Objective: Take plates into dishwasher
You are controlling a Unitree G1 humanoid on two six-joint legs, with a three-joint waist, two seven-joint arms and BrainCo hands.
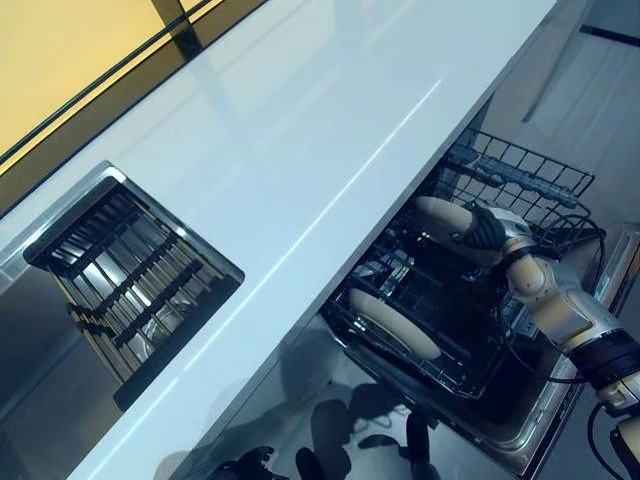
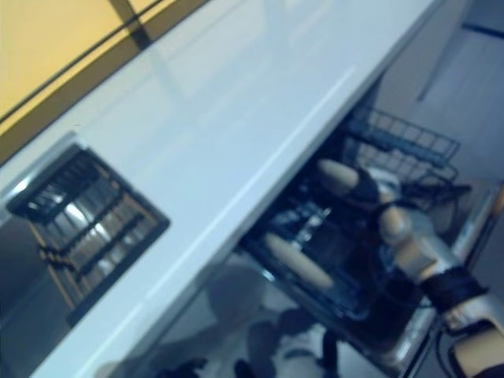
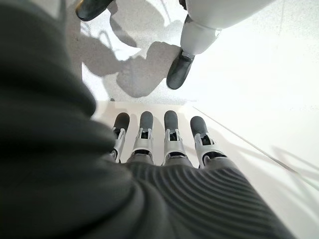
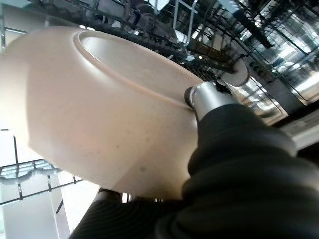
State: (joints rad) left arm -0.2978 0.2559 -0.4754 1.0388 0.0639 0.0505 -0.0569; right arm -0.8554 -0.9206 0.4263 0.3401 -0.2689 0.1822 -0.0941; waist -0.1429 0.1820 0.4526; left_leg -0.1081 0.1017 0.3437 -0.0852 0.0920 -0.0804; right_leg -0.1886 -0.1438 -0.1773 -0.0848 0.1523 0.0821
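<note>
Beige plate (image 1: 440, 217) pinched in the right hand (image 1: 484, 232), over the dishwasher rack (image 1: 520, 180).
Thumb on its underside; left hand (image 3: 164, 149) fingers straight, idle.

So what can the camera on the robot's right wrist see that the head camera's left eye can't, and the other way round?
Only the right wrist view shows the held plate's underside up close, with its raised foot ring. Only the left eye view shows the white counter, the sink rack and a second plate already standing in the dishwasher rack. Both show the right hand gripping the plate over that rack.
</note>
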